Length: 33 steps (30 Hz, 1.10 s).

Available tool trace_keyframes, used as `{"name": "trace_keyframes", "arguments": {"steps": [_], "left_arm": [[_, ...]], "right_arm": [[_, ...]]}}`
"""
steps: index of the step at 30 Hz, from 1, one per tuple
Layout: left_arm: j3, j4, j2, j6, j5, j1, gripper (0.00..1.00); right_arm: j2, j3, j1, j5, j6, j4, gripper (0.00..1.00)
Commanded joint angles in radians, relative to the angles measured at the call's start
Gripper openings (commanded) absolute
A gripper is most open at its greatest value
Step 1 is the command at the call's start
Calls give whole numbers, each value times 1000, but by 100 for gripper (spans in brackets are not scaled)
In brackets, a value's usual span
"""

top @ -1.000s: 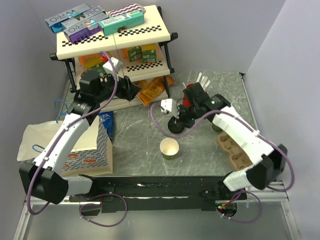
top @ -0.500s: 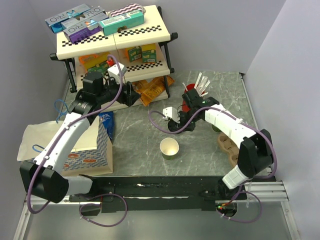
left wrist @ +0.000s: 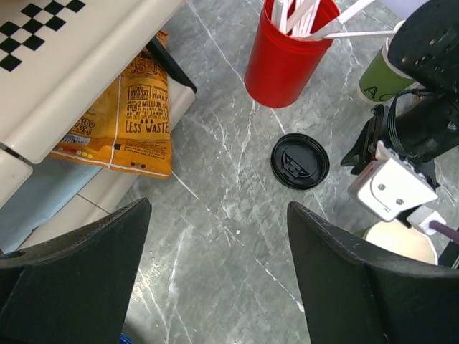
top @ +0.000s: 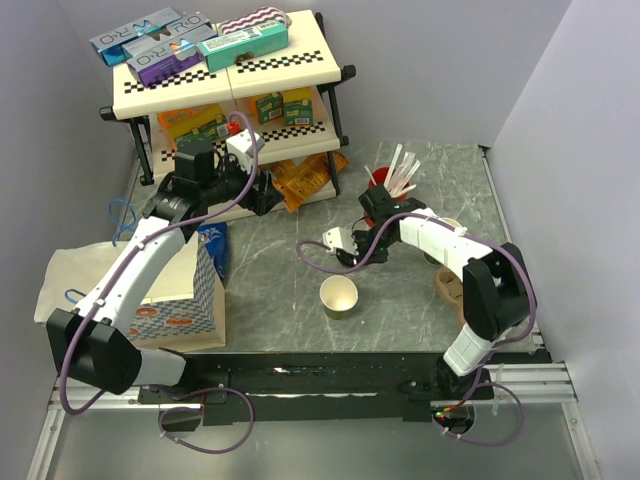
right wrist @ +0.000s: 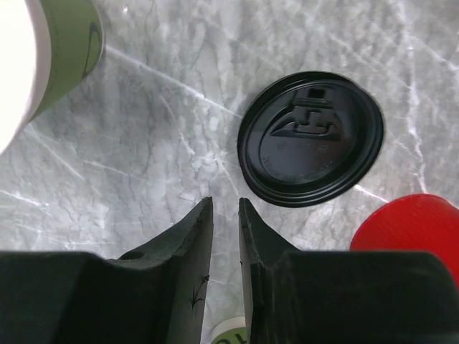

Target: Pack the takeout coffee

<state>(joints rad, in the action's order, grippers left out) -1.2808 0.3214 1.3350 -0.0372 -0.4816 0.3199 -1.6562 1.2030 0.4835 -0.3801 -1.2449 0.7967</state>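
The green cup (top: 339, 297) stands upright and uncovered on the surface (top: 270, 290). Its black lid (right wrist: 310, 137) lies flat apart from it, near the red cup (left wrist: 287, 43). The right end effector (right wrist: 224, 204) hangs just short of the lid without touching it, its fingers only a narrow slit apart with nothing between them, while the left end effector (left wrist: 217, 208) hovers above the surface beside the shelf (left wrist: 72, 72), spread wide and empty.
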Motion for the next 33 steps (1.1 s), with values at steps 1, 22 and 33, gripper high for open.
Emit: {"name": "trace_keyframes", "arguments": {"steps": [1,22,33], "left_arm": [[-51,-16,6,-12,-6,4,83],[-69,-35,49,2,-17,8,83],[-60,-44,56,8,-18,8,84]], "right_arm": [[-22,-25,-8,1,-86,-8,28],[-97,10,-8,13,-94,-45,28],[-122,30,-8,18,-91,-62,25]]}}
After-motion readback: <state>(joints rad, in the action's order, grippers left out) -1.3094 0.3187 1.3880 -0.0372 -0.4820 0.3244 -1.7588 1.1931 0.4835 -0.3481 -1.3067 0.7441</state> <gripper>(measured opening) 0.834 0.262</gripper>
